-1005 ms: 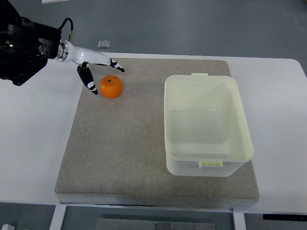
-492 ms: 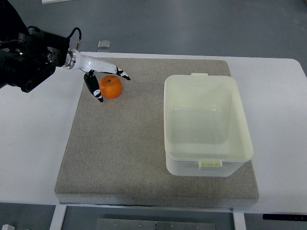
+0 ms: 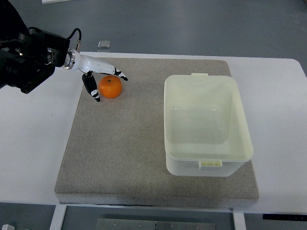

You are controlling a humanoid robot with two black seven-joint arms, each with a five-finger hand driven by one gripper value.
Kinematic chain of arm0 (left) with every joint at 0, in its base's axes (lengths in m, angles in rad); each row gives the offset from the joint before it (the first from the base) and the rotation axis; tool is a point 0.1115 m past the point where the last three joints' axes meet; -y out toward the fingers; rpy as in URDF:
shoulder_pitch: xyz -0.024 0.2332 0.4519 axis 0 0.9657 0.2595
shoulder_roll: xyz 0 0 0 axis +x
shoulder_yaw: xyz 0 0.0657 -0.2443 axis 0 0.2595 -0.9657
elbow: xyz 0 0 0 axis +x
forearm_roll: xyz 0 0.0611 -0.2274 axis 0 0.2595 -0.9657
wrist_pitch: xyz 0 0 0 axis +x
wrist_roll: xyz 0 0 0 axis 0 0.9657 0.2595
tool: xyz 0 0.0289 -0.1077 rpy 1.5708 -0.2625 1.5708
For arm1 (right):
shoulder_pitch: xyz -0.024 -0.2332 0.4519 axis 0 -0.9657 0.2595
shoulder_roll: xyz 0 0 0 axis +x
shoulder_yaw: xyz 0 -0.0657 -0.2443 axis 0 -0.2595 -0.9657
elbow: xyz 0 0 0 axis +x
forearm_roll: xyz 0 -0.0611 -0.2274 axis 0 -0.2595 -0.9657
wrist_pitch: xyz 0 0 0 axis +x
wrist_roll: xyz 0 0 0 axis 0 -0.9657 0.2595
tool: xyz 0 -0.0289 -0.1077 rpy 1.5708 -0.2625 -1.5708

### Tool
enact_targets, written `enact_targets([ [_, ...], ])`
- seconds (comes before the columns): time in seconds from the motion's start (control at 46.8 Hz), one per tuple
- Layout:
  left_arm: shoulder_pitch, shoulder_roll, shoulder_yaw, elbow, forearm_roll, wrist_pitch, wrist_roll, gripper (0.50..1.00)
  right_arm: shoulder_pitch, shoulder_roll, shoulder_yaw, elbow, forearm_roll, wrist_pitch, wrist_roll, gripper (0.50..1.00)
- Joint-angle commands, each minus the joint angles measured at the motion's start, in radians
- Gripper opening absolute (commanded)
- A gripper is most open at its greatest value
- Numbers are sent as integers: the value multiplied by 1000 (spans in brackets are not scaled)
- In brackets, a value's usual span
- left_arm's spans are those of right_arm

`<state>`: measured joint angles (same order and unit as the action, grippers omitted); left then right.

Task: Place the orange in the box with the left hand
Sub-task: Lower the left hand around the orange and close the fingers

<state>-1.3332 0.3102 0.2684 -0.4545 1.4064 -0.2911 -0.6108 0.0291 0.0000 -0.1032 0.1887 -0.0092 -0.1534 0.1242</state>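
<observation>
Orange [image 3: 110, 87] sits on the mat [image 3: 144, 143], well left of the box [image 3: 207, 125]. Left robot hand [image 3: 98, 79] brackets it, fingers spread, not yet gripping; closing off-centre could roll it away.

One orange [image 3: 110, 87], one pale box [image 3: 207, 125], one grey mat [image 3: 120, 153], one white surface [image 3: 33, 143], one robot hand [image 3: 98, 79], one small object [image 3: 103, 44] beyond the surface
</observation>
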Motion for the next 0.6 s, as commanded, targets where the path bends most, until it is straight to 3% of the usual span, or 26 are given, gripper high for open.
enact_targets([
  [0.0, 0, 0, 14, 0, 0, 18, 0, 988, 0, 0, -1, 0, 0, 0, 0, 932],
  [0.257, 0, -11, 14, 0, -15, 21, 0, 971, 0, 0, 0, 0, 0, 0, 0, 932],
  [0.342, 2, -11, 14, 0, -14, 23, 0, 928, 0, 0, -1, 0, 0, 0, 0, 932],
  [0.406, 2, -11, 15, 0, -14, 23, 0, 821, 0, 0, -1, 0, 0, 0, 0, 932],
  [0.492, 2, -11, 15, 0, -12, 24, 0, 791, 0, 0, -1, 0, 0, 0, 0, 932],
  [0.577, 2, -11, 15, 0, -14, 24, 0, 791, 0, 0, -1, 0, 0, 0, 0, 932],
])
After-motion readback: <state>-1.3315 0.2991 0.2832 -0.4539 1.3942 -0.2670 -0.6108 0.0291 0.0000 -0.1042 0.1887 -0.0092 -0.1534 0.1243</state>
